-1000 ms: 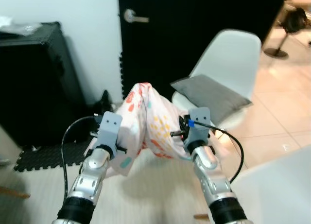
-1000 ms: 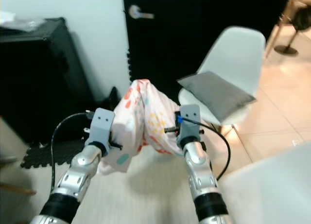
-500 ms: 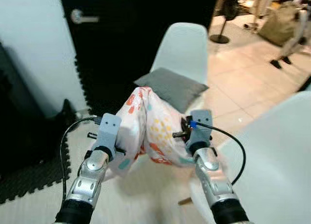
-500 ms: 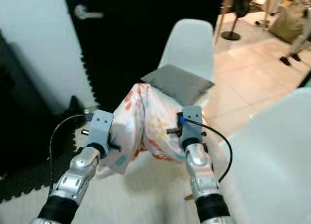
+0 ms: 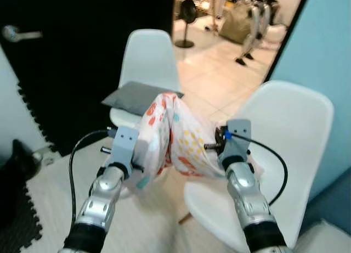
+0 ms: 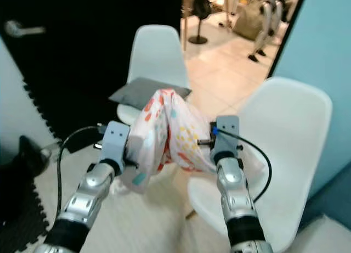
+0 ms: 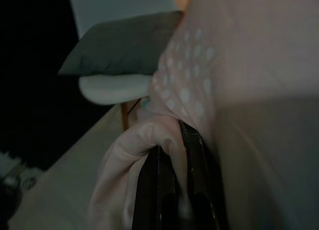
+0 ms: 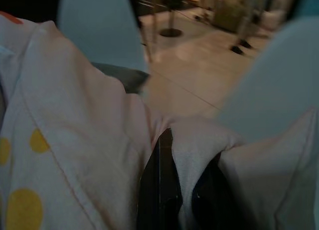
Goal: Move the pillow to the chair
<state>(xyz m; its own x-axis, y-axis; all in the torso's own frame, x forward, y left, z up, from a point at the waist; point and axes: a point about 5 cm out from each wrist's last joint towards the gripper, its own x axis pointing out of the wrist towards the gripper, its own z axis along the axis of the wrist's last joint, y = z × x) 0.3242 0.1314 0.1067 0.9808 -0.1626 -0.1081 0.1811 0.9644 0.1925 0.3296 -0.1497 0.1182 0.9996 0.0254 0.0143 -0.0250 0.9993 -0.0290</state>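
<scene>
Landmark: near white chair, directly ahead and slightly right of the robot; all places are given from it.
Left gripper: short of the chair's left edge, fingers pinched on a fold of the pillow's cover.
Right gripper: over the chair's seat, fingers clamped on a bunch of cover at the pillow's other end.
Pillow: white with coloured spots, carried in the air between the two grippers, partly above the chair's front-left seat edge, not resting on it. An end-to-end hold appears meant to stop the soft body sagging or swinging.
Task stage: judged as transport nearly done; lowering and release remain.
Second white chair: farther off, to the left, already bearing a grey cushion.
Background: black door behind that chair; tiled floor beyond.
</scene>
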